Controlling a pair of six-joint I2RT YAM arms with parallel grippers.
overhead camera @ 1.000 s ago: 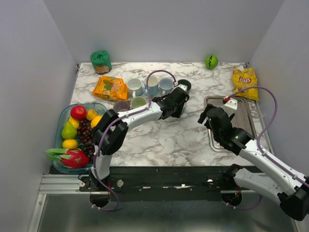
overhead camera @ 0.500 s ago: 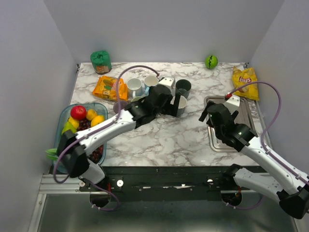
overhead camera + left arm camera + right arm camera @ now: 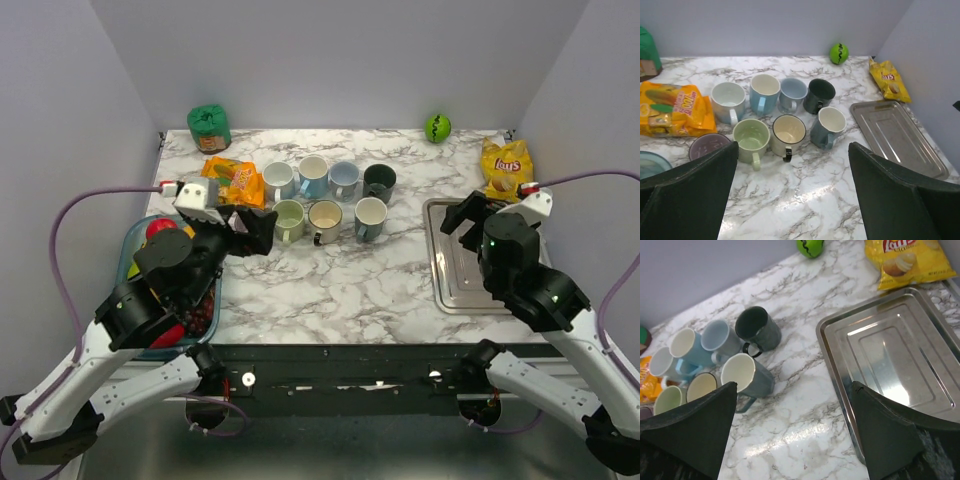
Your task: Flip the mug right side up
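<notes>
Marble table (image 3: 405, 255) between upright mug (image 3: 370, 217) and tray (image 3: 438, 272) lies open (left pincer (image 3: 252, 232), right pincer (image 3: 465, 215) both spread).

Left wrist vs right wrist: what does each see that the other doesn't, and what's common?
Left wrist only: the left claw, open and empty, the whole orange snack bag, a purple round item and a blue bowl rim. The right wrist gets at most slivers of those at its left edge.
Right wrist only: the right claw, open and empty.
Both: seven mugs, all mouth-up, the metal tray, the yellow chip bag and the green ball.
</notes>
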